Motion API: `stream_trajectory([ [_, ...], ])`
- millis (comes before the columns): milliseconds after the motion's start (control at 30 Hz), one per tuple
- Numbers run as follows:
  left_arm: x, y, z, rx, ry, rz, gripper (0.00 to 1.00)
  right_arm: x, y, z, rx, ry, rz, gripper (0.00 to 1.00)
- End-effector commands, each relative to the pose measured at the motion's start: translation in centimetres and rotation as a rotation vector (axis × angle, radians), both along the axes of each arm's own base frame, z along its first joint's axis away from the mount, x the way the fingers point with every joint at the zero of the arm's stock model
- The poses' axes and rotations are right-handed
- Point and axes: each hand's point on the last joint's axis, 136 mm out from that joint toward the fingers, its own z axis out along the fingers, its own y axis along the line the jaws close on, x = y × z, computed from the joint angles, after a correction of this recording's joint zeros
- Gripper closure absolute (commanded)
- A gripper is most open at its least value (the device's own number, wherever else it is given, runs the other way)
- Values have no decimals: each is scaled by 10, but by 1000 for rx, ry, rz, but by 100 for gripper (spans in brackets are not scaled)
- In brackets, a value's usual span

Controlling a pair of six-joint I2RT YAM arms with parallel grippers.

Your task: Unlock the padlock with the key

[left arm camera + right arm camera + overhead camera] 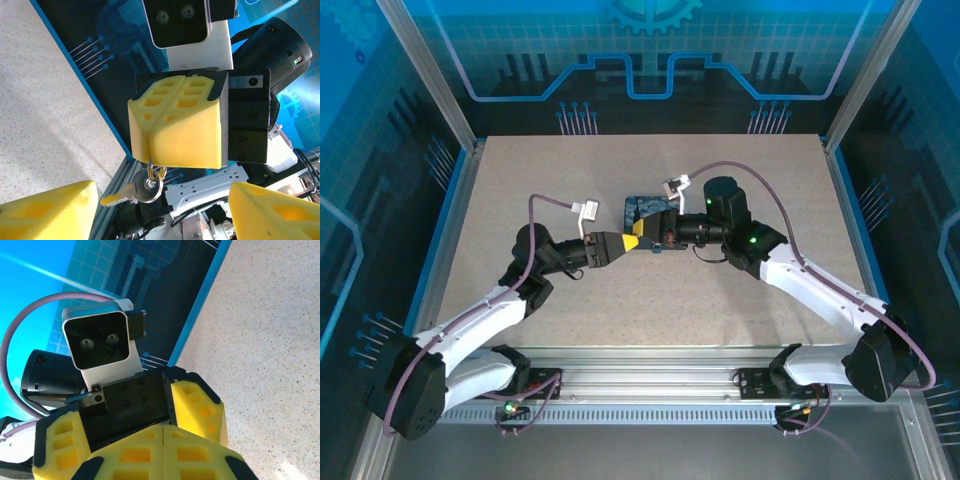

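- There are two pincers. They meet nose to nose above the middle of the table [620,310].
- The left pincer [628,242] is spread wide. Its two yellow fingers [50,210] sit far apart, one on each side of the other pincer.
- The right pincer [155,140] has its yellow pads pressed together. It is pinching one thin key ring [151,172].
- Two keys hang on that ring, just under the pads and up off the table.
- The gold key [117,196] lies almost flat. In the left wrist view its long side runs left to right, and its tip points left and a bit down.
- Just the round head of the silver key [148,193] shows, so I cannot tell which way it points.
- One dark blue thing [642,208] lies on the table just behind the pincers.
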Motion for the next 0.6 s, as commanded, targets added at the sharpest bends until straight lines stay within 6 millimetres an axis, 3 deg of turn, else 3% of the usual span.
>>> stream_trajectory([
  [0, -2, -2, 15, -18, -68, -7, 43, 0, -1, 2, 23, -2, 11, 100],
  [333, -5, 2, 11, 31, -79, 14, 59, 3, -13, -2, 5, 2, -7, 100],
  [567, -6, 2, 11, 40, -79, 11, 75, -2, -14, -6, 2, 14, 11, 100],
])
